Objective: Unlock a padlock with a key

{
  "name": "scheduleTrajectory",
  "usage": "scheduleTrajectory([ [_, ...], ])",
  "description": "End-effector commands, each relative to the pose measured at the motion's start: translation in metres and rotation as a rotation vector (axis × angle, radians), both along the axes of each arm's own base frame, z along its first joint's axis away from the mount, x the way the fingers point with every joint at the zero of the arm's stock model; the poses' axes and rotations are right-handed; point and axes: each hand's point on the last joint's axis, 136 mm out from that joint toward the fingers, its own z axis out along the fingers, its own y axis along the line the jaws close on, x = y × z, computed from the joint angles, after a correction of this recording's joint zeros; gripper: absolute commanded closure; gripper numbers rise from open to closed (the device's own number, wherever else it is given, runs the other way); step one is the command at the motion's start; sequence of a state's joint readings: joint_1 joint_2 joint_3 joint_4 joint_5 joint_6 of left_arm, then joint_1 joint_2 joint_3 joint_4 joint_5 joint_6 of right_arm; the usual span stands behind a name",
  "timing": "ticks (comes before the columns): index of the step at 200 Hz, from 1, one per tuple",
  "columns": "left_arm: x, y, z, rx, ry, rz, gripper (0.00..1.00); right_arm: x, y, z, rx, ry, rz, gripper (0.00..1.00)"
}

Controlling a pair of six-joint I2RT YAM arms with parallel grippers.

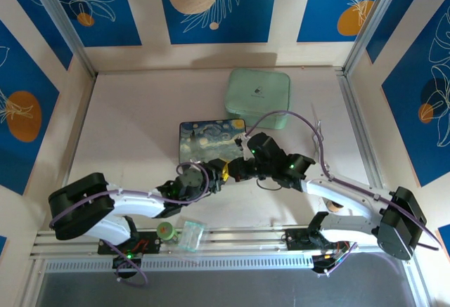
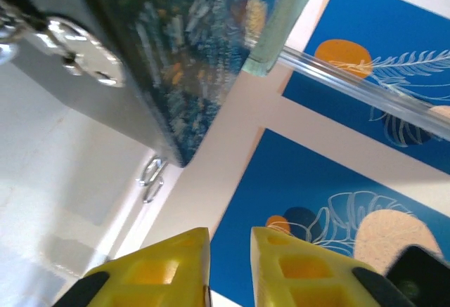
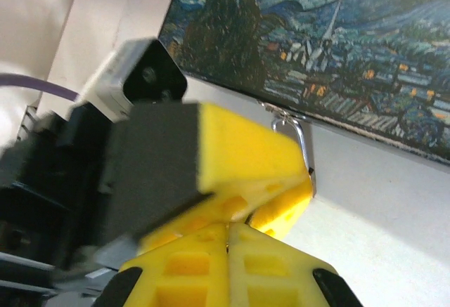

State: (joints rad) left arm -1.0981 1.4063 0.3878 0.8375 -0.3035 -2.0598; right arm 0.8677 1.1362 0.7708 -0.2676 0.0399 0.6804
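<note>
Right end effector [image 3: 228, 231] is clenching shut. Left end effector [image 2: 230, 235] is sitting nearly pinched, can't tell on what. Both are crowding the painted box's [image 1: 211, 138] near edge, padlock presumably hidden between them, getting steadied.

you're working in a robotics lab test cell: a white tabletop [image 1: 140, 124] is boxed in by wall panels printed with blue fields, white leaf outlines and orange discs [image 1: 211, 5], framed by bare aluminium extrusion posts [image 1: 67, 29]. a white-and-black left robot arm [image 1: 133, 205] and a matching right robot arm [image 1: 351, 196] are bolted to a slotted aluminium rail [image 1: 239, 235] at its near edge.
</note>
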Motion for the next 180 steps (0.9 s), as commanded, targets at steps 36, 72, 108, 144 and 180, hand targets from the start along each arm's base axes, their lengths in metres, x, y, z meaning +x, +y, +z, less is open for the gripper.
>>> scheduleTrajectory([
  [36, -0.006, 0.004, -0.014, 0.093, 0.016, -0.028, 0.96, 0.002, 0.003, 0.016, 0.066, -0.032, 0.002, 1.00],
  [72, -0.004, 0.009, -0.007, 0.092, -0.017, -0.016, 1.00, -0.001, 0.001, 0.009, 0.062, -0.017, 0.003, 1.00],
  [108, -0.001, 0.018, 0.004, 0.065, -0.051, 0.020, 0.29, 0.001, -0.002, 0.009, 0.082, -0.032, -0.010, 1.00],
  [144, -0.002, 0.013, 0.010, 0.044, -0.039, 0.005, 0.22, 0.003, 0.003, 0.014, 0.111, -0.052, -0.003, 1.00],
  [180, -0.004, -0.003, 0.019, -0.037, -0.037, -0.036, 0.16, 0.006, 0.007, 0.016, 0.122, -0.083, -0.006, 1.00],
])
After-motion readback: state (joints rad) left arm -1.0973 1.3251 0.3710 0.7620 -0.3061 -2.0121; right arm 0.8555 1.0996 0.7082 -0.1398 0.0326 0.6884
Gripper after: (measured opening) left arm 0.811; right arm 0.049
